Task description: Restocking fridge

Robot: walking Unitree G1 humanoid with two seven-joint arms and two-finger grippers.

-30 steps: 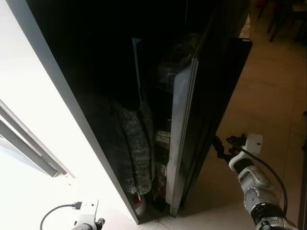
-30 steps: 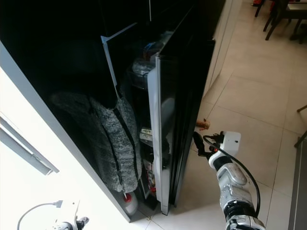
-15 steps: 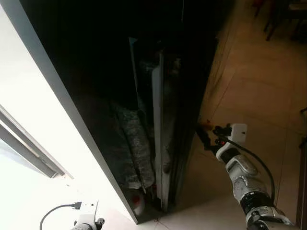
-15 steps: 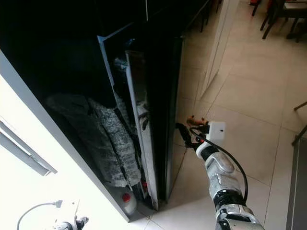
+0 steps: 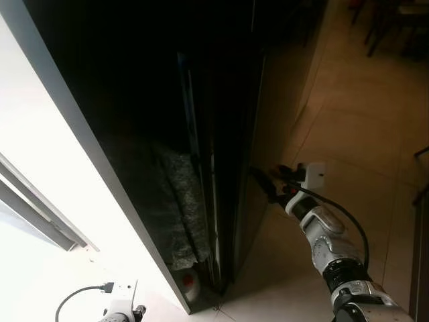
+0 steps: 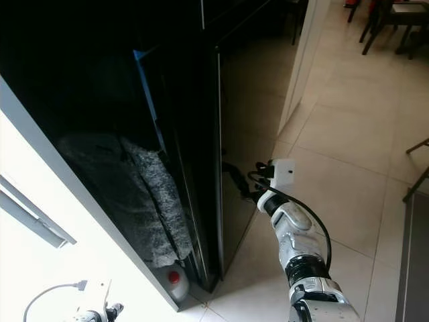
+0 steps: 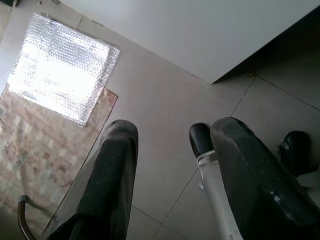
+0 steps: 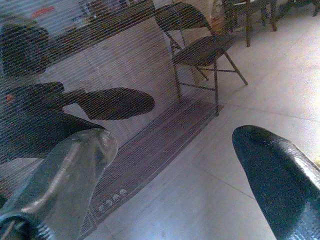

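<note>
The tall black fridge point(image 6: 181, 100) stands before me. Its glossy door point(image 6: 248, 134) is swung almost flush against the body, leaving a thin dark slit. My right gripper point(image 6: 231, 171) reaches out to the door's outer face at mid height, its tips against or just off the glass. In the right wrist view the fingers point(image 8: 280, 175) stand open, nothing between them, with a folding chair mirrored in the door point(image 8: 125, 65). My left gripper point(image 7: 170, 145) hangs low and open over the floor tiles. A red-capped bottle point(image 6: 173, 278) stands at the fridge's foot.
A grey speckled shape point(image 6: 147, 201) shows on the fridge's dark left front. A bright white panel point(image 5: 40, 168) runs along my left. Beige tiled floor point(image 6: 348, 174) spreads to the right, with chairs point(image 6: 382, 27) far back. A silver bubble mat point(image 7: 60, 75) and a rug lie below my left gripper.
The fridge door has swung from well open to nearly shut, hiding the shelves inside. My right gripper moved left along with the door. The left arm stayed put.
</note>
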